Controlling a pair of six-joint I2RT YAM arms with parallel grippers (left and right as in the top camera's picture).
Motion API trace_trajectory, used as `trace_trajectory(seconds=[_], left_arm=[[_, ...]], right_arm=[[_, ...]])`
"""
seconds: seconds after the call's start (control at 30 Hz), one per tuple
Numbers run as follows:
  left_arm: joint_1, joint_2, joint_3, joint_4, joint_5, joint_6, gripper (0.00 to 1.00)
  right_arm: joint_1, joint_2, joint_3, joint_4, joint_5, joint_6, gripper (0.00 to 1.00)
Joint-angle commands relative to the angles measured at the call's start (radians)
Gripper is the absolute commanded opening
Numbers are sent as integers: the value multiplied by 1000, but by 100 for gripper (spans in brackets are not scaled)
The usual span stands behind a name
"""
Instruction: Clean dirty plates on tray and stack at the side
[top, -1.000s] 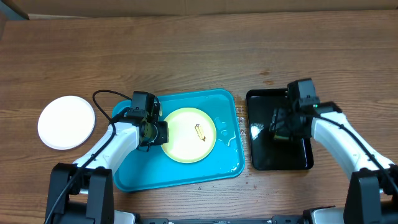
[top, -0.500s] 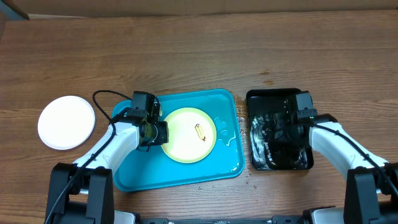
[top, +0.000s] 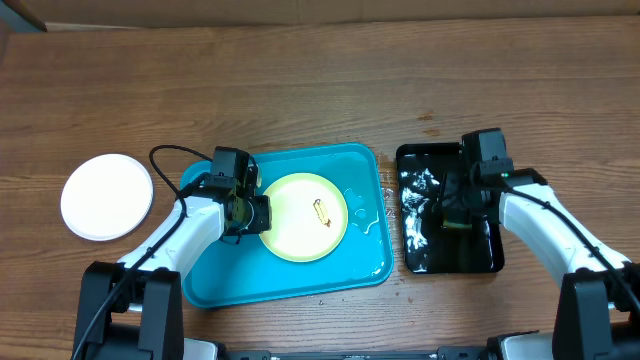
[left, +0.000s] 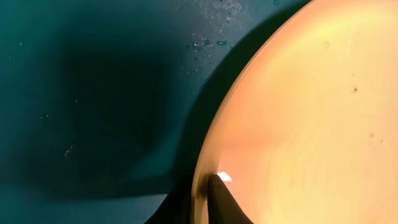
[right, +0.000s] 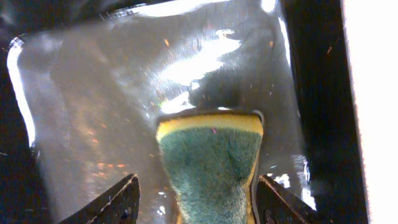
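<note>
**Sponge wetted, last plate waiting to be scrubbed**

Near the left edge of the tabletop sits a white plate (top: 107, 196), clear of the trays and looking clean from above; I can't tell whether another lies beneath it. That seems to be the stack.

Next along, the left gripper (top: 248, 211) is closed tight on the left rim of the yellow-green plate (top: 295, 225). Its wrist view shows one fingertip (left: 217, 202) on each side of the plate's edge. The plate lies flat in the middle of the turquoise tray (top: 290, 275), which sits at mid-tabletop towards the front edge. A small brown smear (top: 321, 211) is on the plate, right of its centre.

Just beside the tray's right edge is the black tray (top: 480, 255), its floor glistening with water (top: 415, 190). The right gripper (top: 455, 205) hangs over it with a yellow-and-green sponge (right: 211, 162) loose between its open fingers, scouring side to the camera.

I'd judge the step in hand to be loading the sponge with water. The next move calls for carrying it left across the tray rim and down onto the smear while the left claw steadies the plate.
</note>
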Motion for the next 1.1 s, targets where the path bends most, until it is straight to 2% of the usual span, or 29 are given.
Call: trace_trajectory(seconds=[0.0,0.03,0.07,0.1,0.2,0.23,0.27,0.3,0.33,0.4,0.43,0.57,0.67,0.83,0.93,0.97,1.03,1.07], left_arm=[[-1,3,-5,-3,-10,18,11],[-1,3,-5,-3,-10,18,12],[-1,3,-5,-3,-10,18,11],[-1,3,-5,-3,-10,18,11],[-1,3,-5,-4,-10,18,11],[-1,3,-5,-6,-10,18,12],[-1,3,-5,-6,-10,18,11],[-1,3,-5,-6,-10,18,12],[-1,3,-5,-6,-10,18,14],[-1,3,-5,-6,-10,18,15],[-1,3,-5,-6,-10,18,15],[-1,3,-5,-6,-10,18,17],[-1,3,-5,-6,-10,18,21],[-1,3,-5,-2,-10,18,22],[-1,3,-5,-3,-10,18,22],[-1,3,-5,-3,-10,18,22],[-1,3,-5,-2,-10,18,22],[-1,3,-5,-3,-10,18,22]], right_arm=[[2,20,-79,69,14,0,47],[2,21,-98,99,13,0,35],[2,21,-114,125,6,0,17],[2,21,-120,136,-2,0,4],[2,21,-102,126,-41,-5,4],[2,21,-82,107,-43,-5,15],[2,20,-58,82,-43,-4,42],[2,19,-24,47,-42,-4,52],[2,19,6,15,-42,-4,57],[2,19,71,-52,-42,-4,58],[2,19,90,-68,-42,-4,61],[2,22,100,-71,-15,-4,66],[2,24,72,-36,8,-4,66],[2,53,3,75,10,-4,66],[2,87,-14,114,6,-3,56],[2,100,-15,116,6,-3,45],[2,109,-15,124,-8,-3,13],[2,110,-15,130,-31,-4,4]])
